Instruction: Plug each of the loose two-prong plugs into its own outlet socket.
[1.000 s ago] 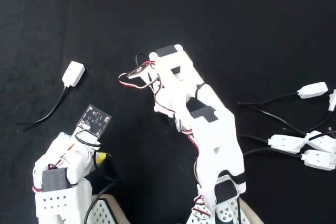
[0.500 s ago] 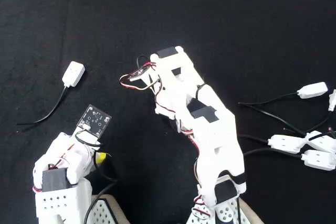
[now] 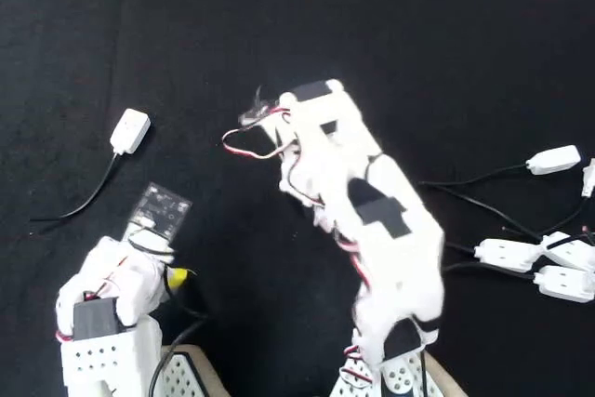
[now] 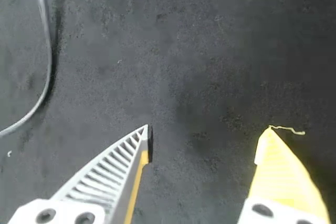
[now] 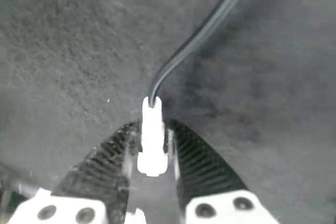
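In the right wrist view my right gripper (image 5: pixel 152 127) is shut on a small white two-prong plug (image 5: pixel 152 150), held just above the black cloth. Its black cable (image 5: pixel 210 24) trails away over the cloth. In the high view the right arm (image 3: pixel 358 192) stretches across the table's middle and covers that gripper and plug. A white socket (image 3: pixel 130 129) lies at the left with its black cable (image 3: pixel 88 197) curling toward the front. My left gripper (image 4: pixel 207 140) hangs open over bare cloth, nothing between its fingers, with that cable (image 4: pixel 44 51) off to one side.
Several white socket bodies on black cables lie at the right edge: two farther back, a cluster of three (image 3: pixel 507 253) nearer the front. The left arm (image 3: pixel 112 295) sits at the front left. A black cloth (image 3: pixel 446 53) covers the table.
The right arm has swung a little to the right and its gripper has closed on the plug. The left arm's wrist shifted slightly left.
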Controlling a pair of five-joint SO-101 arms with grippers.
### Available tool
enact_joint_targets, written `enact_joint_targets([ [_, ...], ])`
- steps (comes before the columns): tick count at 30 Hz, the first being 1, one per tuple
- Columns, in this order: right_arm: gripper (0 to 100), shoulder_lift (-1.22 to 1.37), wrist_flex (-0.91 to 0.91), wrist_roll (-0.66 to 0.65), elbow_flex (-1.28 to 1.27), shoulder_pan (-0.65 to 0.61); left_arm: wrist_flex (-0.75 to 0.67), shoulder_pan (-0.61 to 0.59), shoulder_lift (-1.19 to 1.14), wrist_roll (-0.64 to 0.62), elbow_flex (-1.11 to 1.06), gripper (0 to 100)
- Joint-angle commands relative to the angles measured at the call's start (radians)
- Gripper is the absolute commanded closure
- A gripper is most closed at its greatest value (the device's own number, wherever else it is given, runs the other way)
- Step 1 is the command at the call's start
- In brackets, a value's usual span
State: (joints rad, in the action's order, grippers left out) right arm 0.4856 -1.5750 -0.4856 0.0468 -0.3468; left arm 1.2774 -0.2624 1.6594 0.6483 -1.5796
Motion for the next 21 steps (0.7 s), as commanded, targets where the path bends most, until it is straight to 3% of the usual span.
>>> enact_joint_targets([
  [1,98.7,-0.409,0.215,0.069,-0.286,0.029,-0.110,-0.162,-0.011,-0.146,0.179,68],
  [6,98.7,-0.854,0.559,0.196,-0.674,0.049,-0.124,-0.156,-0.150,-0.216,0.369,68],
  [10,98.7,-1.063,0.697,0.330,-0.857,0.052,-0.141,-0.010,-0.525,-0.222,0.605,68],
  [16,98.7,-1.040,0.749,0.419,-0.878,0.074,-0.166,0.062,-1.160,-0.101,1.033,68],
  [21,98.7,-0.940,0.838,0.416,-0.874,0.143,-0.164,0.033,-1.536,0.107,1.330,68],
])
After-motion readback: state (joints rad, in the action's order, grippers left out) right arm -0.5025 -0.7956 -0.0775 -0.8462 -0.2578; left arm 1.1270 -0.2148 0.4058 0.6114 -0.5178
